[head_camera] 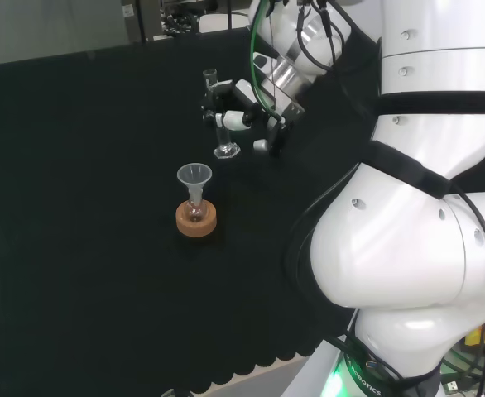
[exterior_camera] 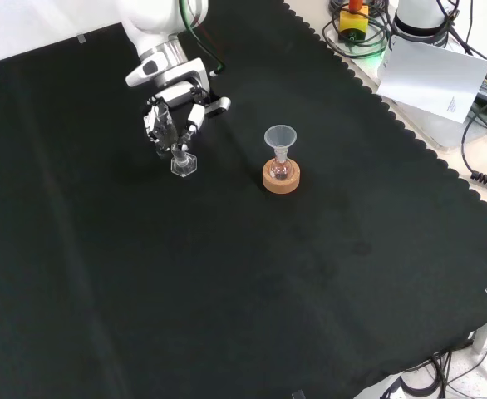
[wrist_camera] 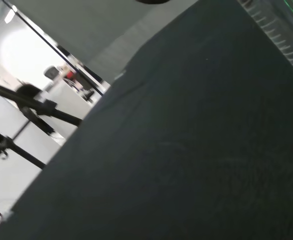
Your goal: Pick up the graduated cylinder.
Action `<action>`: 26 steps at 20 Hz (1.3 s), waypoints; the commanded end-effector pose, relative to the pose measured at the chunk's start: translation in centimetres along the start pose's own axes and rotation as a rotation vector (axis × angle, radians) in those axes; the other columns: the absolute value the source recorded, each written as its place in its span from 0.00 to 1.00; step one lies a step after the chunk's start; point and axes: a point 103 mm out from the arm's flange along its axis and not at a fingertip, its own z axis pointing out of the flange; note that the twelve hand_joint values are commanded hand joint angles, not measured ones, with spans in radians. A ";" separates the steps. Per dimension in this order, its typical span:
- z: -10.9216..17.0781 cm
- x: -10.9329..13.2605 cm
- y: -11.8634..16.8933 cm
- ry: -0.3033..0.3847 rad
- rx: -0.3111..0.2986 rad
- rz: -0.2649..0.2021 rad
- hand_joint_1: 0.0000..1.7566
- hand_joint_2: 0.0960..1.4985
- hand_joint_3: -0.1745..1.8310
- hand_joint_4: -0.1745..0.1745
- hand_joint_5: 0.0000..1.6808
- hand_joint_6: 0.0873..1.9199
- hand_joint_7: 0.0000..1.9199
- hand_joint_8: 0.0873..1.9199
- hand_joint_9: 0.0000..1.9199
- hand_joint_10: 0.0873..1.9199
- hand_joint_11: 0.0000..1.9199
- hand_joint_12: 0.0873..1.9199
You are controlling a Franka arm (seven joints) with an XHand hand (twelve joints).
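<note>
Nearest you in the head view, the arm's large white links stand at the right, over the scalloped edge of the black cloth on the bench (head_camera: 85, 273). No fault to note there.

Further out, a small flask (head_camera: 195, 212) sits in a cork ring (head_camera: 197, 219) with a clear funnel (head_camera: 194, 175) in its neck. In the front view it stands to the right of the hand, apart from it. Treat it as an obstacle only; it is not the task's thing.

Beyond that you find the graduated cylinder (head_camera: 221, 124), upright on its hexagonal foot, which rests on the cloth. The hand (head_camera: 241, 117) is at the cylinder's stem, its fingers (exterior_camera: 162, 125) curled around the glass above the foot, as the front view shows it. You may record the hand as closed on the cylinder. The wrist view gives you cloth and, at one corner, a strip of clear graduated glass (wrist_camera: 281, 35), which agrees with the cylinder lying close against the palm.

Judgement: the grasp is made and the lift is not yet done, since the foot appears to be on the cloth. The next move calls for a straight rise, keeping the cylinder upright so the narrow glass does not slip or tilt, and keeping clear of the funnel nearby.
</note>
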 end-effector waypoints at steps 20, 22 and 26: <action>-8.2 5.1 -8.2 -0.246 0.198 0.061 0.63 0.75 0.05 0.38 0.60 0.49 0.69 0.09 0.77 0.00 0.72 0.33; -8.4 5.4 -8.8 -0.250 0.214 0.065 0.63 0.75 0.05 0.38 0.60 0.49 0.69 0.09 0.77 0.00 0.72 0.33; -8.4 6.2 -10.1 -0.264 0.224 0.058 0.63 0.75 0.05 0.38 0.60 0.49 0.70 0.09 0.77 0.00 0.72 0.33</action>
